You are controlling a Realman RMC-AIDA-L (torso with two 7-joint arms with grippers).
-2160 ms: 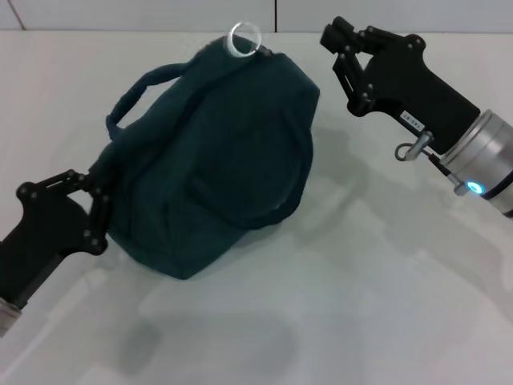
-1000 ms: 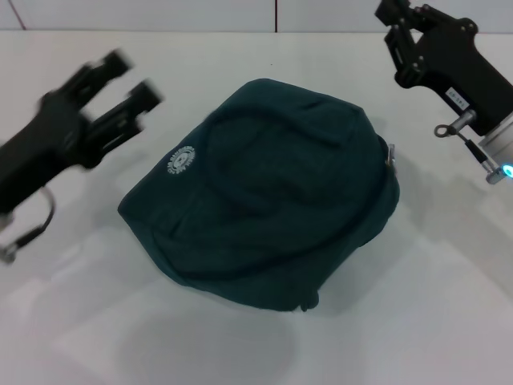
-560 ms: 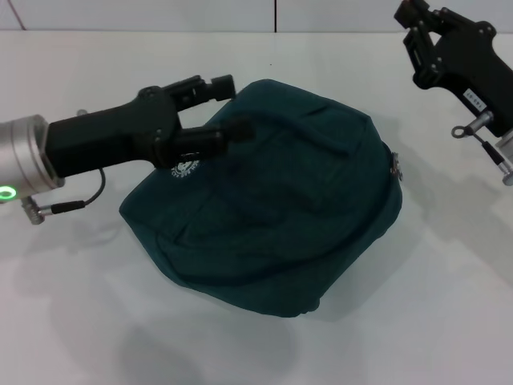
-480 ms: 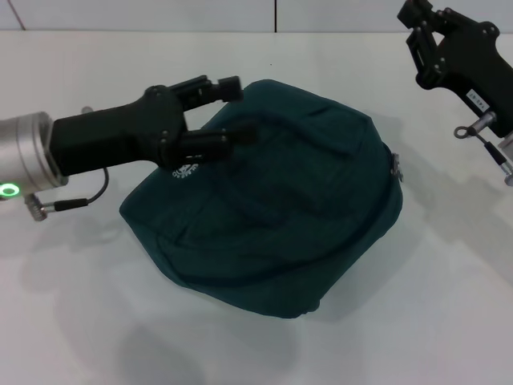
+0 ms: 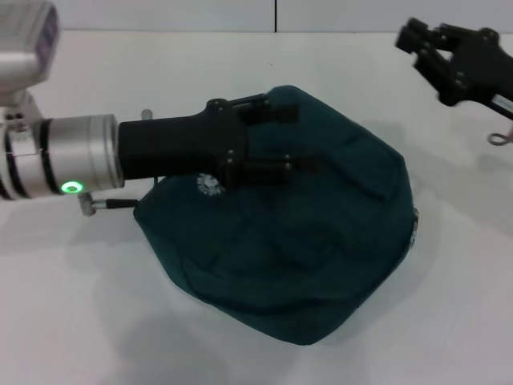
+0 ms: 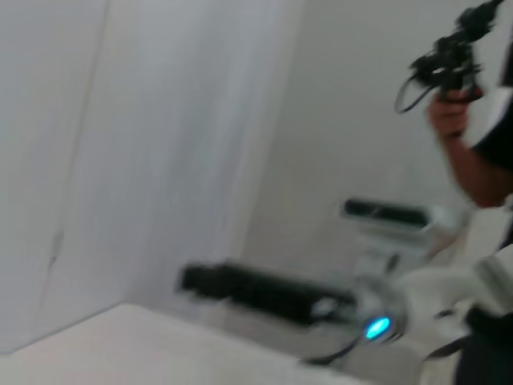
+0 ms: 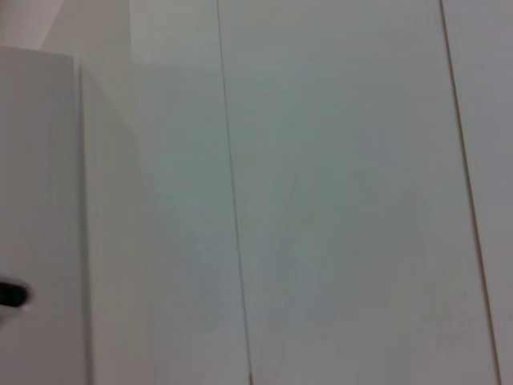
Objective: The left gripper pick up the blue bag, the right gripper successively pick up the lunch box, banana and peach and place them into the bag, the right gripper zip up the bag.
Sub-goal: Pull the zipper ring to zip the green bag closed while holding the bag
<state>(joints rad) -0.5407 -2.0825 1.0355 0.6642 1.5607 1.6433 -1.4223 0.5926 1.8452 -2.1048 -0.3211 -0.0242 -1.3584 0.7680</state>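
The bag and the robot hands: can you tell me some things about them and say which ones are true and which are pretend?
1. The blue bag lies slumped on the white table. True.
2. The left gripper reaches over the top of the bag with its fingers apart. True.
3. A banana lies on the table next to the bag. False: no banana, peach or lunch box can be seen anywhere.
4. The right gripper is pinching the bag's zip. False: it is up at the far right corner, well away from the bag.
5. The bag has a small round white badge on its cloth. True.
6. The bag is lifted up in the air. False: it rests flat on the table.
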